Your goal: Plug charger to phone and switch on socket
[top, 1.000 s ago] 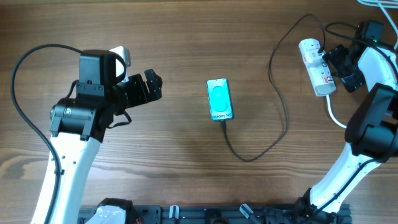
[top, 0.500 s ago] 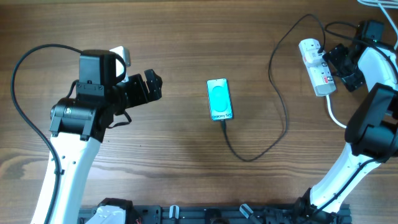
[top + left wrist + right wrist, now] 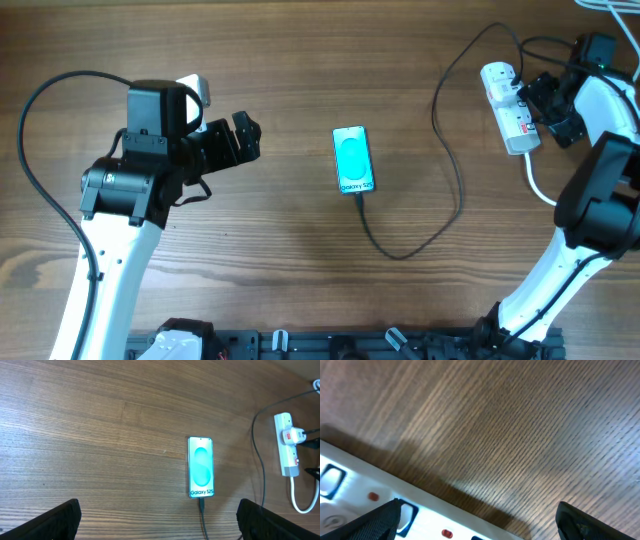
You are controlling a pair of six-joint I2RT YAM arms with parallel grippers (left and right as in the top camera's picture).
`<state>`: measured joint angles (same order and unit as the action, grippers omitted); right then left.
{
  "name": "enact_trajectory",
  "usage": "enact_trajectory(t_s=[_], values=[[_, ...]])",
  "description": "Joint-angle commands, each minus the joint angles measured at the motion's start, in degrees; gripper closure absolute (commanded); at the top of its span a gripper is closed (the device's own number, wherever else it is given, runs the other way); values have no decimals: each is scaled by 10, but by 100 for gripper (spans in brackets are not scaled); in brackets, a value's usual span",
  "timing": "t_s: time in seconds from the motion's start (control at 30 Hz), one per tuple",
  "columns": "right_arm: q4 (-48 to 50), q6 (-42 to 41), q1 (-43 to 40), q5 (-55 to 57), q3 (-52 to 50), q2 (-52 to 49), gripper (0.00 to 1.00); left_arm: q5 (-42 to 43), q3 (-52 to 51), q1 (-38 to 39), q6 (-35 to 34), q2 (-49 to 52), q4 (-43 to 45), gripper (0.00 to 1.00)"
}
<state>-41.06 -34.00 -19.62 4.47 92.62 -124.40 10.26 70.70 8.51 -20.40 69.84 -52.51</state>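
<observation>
The phone (image 3: 353, 159) lies flat near the middle of the wooden worktop (image 3: 300, 60), its teal screen lit and facing up. The thin black charger cable (image 3: 400, 257) meets the phone's lower end, loops away across the wood and then climbs towards the socket (image 3: 508, 120), a white power strip at the far right edge. In the left wrist view, a white plug (image 3: 291, 436) sits in the strip and a thick white cord (image 3: 295, 502) curls from one end.

The left hand (image 3: 250, 138) sits well to the left of the phone, fingers spread wide and holding nothing. The right hand (image 3: 540, 108) is just beside the socket, also spread wide and empty. Its wrist view shows the strip's white casing (image 3: 370, 495) with small red marks close below.
</observation>
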Motion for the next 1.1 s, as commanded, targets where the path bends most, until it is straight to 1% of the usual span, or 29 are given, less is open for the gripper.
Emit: enact_trajectory(t_s=[0.0,0.23,0.43,1.07], values=[[0,10,-4,-8,7,-25,0,-9,-2,-3,7,2,1,0],[-2,13,-4,-21,7,-27,0,-9,-2,-3,7,2,1,0],[-2,54,-4,-50,7,-27,0,-9,-2,-3,7,2,1,0],[-16,56,-3,-59,7,-27,0,-9,-2,-3,7,2,1,0]])
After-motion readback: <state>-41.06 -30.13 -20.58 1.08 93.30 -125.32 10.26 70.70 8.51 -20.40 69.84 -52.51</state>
